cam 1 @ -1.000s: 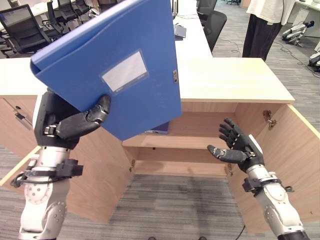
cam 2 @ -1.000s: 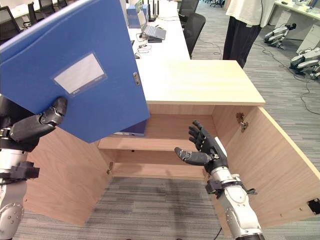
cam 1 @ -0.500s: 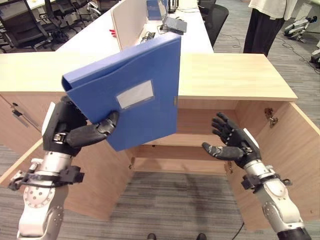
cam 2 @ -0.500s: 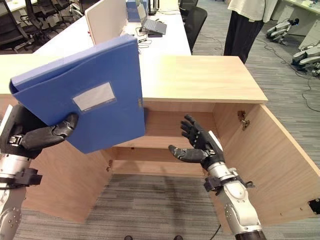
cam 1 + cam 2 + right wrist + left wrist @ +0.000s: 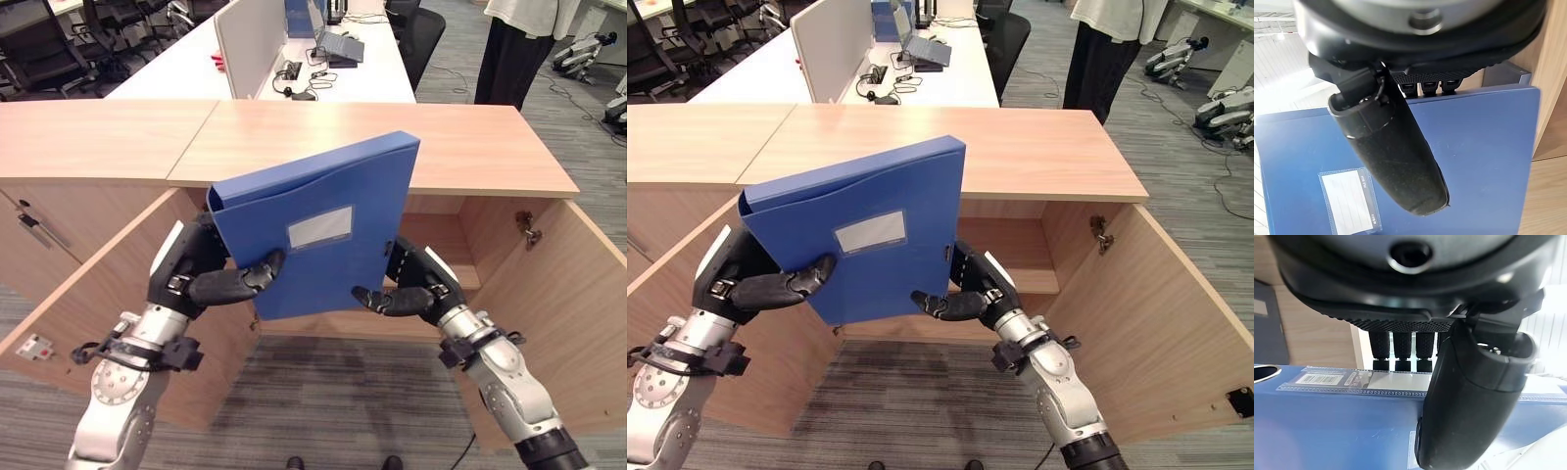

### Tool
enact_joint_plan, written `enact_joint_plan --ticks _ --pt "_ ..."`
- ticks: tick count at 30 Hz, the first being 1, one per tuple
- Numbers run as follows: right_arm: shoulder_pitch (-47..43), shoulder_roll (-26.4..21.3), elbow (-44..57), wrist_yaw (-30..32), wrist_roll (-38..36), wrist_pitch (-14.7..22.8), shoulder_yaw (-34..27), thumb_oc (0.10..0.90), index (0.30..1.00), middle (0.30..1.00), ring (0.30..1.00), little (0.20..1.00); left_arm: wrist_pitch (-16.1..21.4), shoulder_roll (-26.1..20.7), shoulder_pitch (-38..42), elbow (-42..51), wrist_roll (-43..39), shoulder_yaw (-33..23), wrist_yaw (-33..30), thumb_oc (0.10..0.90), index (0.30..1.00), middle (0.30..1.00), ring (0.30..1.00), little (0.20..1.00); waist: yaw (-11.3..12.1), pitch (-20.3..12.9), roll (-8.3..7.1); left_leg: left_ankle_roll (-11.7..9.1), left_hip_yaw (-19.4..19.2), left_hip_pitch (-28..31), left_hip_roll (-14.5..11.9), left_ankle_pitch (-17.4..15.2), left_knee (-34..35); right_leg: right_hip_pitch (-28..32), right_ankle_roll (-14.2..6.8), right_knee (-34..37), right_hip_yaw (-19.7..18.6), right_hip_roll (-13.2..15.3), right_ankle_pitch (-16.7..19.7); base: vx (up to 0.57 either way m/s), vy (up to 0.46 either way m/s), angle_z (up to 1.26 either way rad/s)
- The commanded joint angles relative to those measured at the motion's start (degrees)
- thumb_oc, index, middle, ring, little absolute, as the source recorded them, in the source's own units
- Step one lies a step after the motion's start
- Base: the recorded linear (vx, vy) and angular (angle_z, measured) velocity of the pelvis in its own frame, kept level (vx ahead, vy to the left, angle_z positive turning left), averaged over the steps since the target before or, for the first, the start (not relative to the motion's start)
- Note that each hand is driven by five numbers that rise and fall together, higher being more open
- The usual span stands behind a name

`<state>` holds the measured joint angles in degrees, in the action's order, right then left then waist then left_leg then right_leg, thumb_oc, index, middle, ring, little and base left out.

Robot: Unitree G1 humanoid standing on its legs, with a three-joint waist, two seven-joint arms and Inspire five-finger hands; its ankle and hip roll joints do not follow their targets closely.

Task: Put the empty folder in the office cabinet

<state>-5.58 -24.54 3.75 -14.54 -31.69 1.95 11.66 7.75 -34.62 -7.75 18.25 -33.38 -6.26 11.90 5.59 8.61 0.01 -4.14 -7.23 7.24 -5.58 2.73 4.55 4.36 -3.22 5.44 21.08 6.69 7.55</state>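
Observation:
I hold a blue box folder [image 5: 313, 230] with a white label pocket upright and slightly tilted in front of the open wooden cabinet [image 5: 470, 147]. My left hand [image 5: 211, 284] grips its lower left edge, thumb [image 5: 1469, 396] across the front and fingers [image 5: 1400, 345] behind. On the lower right edge sits my right hand [image 5: 965, 294], with its thumb [image 5: 1391, 152] on the blue face and its fingers [image 5: 1430, 85] straight behind it. The folder [image 5: 862, 235] hides most of the cabinet's opening and shelf [image 5: 460, 264].
Both cabinet doors stand open: the right door [image 5: 578, 294] and the left door [image 5: 108, 304] flank my arms. A person [image 5: 519, 49] stands beyond the cabinet at the back right. A white desk [image 5: 294, 69] with a divider and laptop lies behind.
The folder has come down and to the right, to the front of the cabinet opening. My right hand, still open, has come to the folder's right edge.

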Motion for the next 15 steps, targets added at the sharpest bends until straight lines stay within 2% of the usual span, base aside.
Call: enact_joint_plan --ticks 1,11,15 --pt "-9.88 2.22 6.18 -1.47 -1.98 5.1 0.32 0.8 0.9 0.9 0.9 0.9 4.31 -1.39 8.49 4.69 -2.28 0.45 2.15 0.4 0.3 0.3 0.3 0.3 -1.23 -2.84 -1.03 -1.98 3.19 -0.64 -1.62 -3.68 0.45 6.99 -6.52 -0.44 -0.33 5.42 -9.3 0.0 0.0 0.0" --pt "-9.64 1.97 3.95 -1.01 -1.99 4.57 -1.51 0.8 0.9 0.9 0.9 0.9 2.06 -1.83 6.48 5.61 -3.92 2.51 6.04 0.4 0.3 0.3 0.3 0.3 -1.0 -2.77 -1.05 -1.93 3.14 -0.53 -1.59 -3.81 0.45 7.09 -6.56 -0.44 -0.13 5.49 -9.14 0.0 0.0 0.0" --pt "-8.76 2.82 2.3 -1.86 -5.27 4.11 -1.92 0.8 0.9 0.9 0.9 0.9 -0.23 -3.54 4.76 5.94 -6.52 3.28 9.4 0.4 0.3 0.3 0.3 0.3 -0.96 -2.6 -1.01 -1.91 3.11 -0.55 -1.6 -3.8 0.45 7.01 -6.63 -0.44 -0.25 5.51 -9.02 0.0 0.0 0.0"
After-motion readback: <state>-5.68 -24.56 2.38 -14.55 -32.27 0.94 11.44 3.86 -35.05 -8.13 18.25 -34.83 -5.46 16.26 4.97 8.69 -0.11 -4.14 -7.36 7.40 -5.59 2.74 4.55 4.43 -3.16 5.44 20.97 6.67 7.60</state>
